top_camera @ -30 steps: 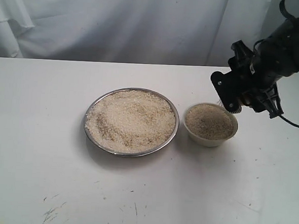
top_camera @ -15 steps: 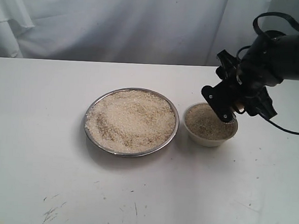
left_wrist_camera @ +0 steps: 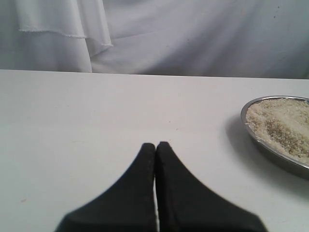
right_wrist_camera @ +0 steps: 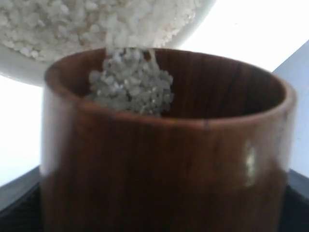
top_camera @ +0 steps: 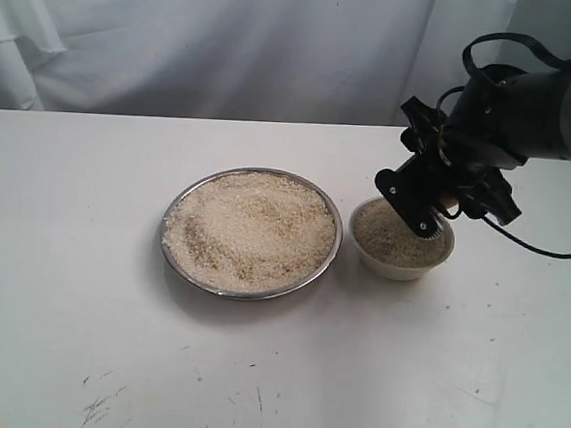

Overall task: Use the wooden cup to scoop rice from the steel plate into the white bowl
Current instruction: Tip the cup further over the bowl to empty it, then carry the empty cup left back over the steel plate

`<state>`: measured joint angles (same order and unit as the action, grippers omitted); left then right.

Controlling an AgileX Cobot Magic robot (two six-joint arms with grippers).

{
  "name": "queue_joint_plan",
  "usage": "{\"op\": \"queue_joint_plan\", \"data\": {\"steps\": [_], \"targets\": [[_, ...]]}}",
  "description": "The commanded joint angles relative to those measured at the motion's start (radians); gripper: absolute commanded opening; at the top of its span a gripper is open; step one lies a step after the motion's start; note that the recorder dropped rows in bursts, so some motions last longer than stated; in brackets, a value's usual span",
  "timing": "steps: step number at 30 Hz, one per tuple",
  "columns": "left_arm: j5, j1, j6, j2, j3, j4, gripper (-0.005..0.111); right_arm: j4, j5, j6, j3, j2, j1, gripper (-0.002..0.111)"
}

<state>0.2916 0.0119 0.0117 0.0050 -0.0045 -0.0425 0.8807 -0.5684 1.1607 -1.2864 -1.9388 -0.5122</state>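
Note:
The steel plate [top_camera: 165, 228] lies mid-table, heaped with rice [top_camera: 251, 229]. Just to its right stands the white bowl [top_camera: 398, 270], also holding rice [top_camera: 394, 235]. My right gripper [top_camera: 439, 200] hangs over the bowl's far right side, shut on the wooden cup [right_wrist_camera: 164, 164]. The cup is tipped toward the bowl [right_wrist_camera: 19, 70], and a clump of rice [right_wrist_camera: 130, 89] at its lip is sliding out. In the exterior view only a sliver of the cup [top_camera: 449, 202] shows between the fingers. My left gripper [left_wrist_camera: 156, 145] is shut and empty, well above bare table beside the plate [left_wrist_camera: 270, 151].
The white table top carries a few dark scuffs near its front edge [top_camera: 99, 408]. A white cloth backdrop [top_camera: 228, 46] hangs behind the table. A black cable [top_camera: 555, 248] trails from the right arm.
The right arm has shifted slightly left over the bowl, turning the cup so it tips toward the bowl. The left gripper's motion is not shown.

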Motion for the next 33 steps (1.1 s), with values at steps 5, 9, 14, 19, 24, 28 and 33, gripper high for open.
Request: {"op": "queue_joint_plan", "data": {"steps": [5,9,14,19,24,28,33], "targets": [[-0.006,-0.002,-0.003,-0.005,0.005,-0.001,0.0,0.098,-0.069,-0.004,0.004,0.006,-0.017,0.0],[-0.006,-0.002,-0.003,-0.005,0.005,-0.001,0.0,0.118,-0.071,-0.007,0.004,0.006,-0.044,0.0],[-0.006,-0.002,-0.003,-0.005,0.005,-0.001,0.0,0.183,-0.111,-0.018,0.004,0.006,-0.072,0.0],[-0.006,-0.002,-0.003,-0.005,0.005,-0.001,0.0,0.237,-0.143,-0.044,0.004,0.006,-0.079,0.0],[-0.006,-0.002,-0.003,-0.005,0.005,-0.001,0.0,0.282,-0.148,-0.126,0.004,0.006,-0.101,0.0],[-0.006,-0.002,-0.003,-0.005,0.005,-0.001,0.0,0.286,-0.145,-0.178,0.002,0.01,-0.123,0.0],[-0.006,-0.002,-0.003,-0.005,0.005,-0.001,0.0,0.28,-0.082,-0.245,0.002,0.01,-0.139,0.0]]}}
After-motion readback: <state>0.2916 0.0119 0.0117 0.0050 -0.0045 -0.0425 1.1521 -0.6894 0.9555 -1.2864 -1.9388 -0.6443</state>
